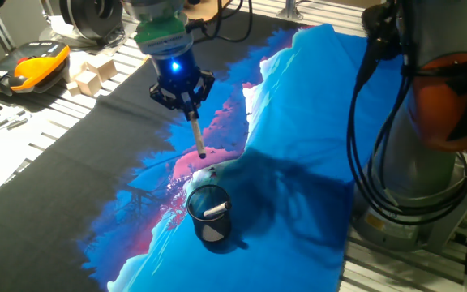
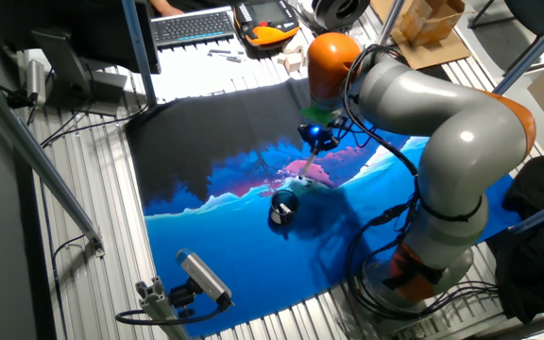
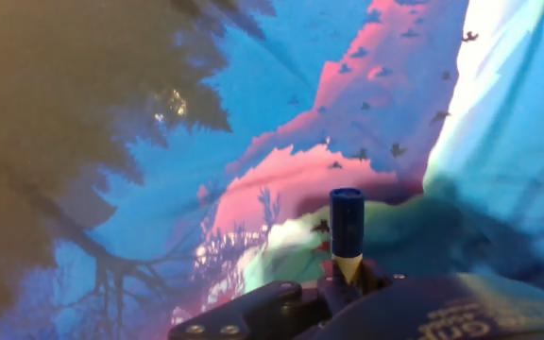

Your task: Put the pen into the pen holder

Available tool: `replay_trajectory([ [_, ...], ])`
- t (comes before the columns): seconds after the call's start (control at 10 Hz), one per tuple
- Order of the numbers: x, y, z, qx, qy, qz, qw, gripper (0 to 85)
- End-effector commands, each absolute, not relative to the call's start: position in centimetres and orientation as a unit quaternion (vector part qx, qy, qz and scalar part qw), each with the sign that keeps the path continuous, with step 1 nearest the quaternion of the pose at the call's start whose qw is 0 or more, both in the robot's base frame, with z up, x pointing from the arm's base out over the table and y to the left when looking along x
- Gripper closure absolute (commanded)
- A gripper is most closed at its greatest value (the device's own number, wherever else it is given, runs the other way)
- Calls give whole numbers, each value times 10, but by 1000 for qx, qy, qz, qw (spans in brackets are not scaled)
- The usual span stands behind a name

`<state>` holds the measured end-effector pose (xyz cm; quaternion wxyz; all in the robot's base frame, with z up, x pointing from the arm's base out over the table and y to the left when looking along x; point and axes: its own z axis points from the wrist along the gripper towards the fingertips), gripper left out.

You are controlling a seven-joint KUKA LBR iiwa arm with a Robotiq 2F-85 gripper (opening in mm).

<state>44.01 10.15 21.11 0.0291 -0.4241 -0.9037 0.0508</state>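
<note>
My gripper [image 1: 190, 113] is shut on the pen [image 1: 198, 136], a slim whitish barrel with a dark lower end, which hangs nearly upright above the cloth. The pen holder [image 1: 209, 212], a small dark cup with a bluish rim, stands on the blue cloth below and slightly right of the pen tip. A short white stick [image 1: 216, 211] lies inside the cup. In the other fixed view my gripper [image 2: 315, 140] holds the pen [image 2: 311, 162] above and right of the cup [image 2: 282, 209]. In the hand view the pen's dark cap [image 3: 346, 223] sticks out from between the fingers; the cup is out of view.
A printed blue, pink and black cloth [image 1: 298, 162] covers the table. Wooden blocks [image 1: 92, 73] and a yellow-orange device [image 1: 27, 66] lie at the back left. The arm's base with cables [image 1: 428, 146] stands at the right. A camera on a mount [image 2: 196, 279] sits near the front edge.
</note>
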Motion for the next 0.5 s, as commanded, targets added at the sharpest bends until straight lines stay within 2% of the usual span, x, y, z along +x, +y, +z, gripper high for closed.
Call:
replay_trajectory([
  [0.0, 437, 105, 213, -425, -903, 59, 22, 850],
  [0.4, 429, 115, 215, -434, -897, 82, 3, 850],
])
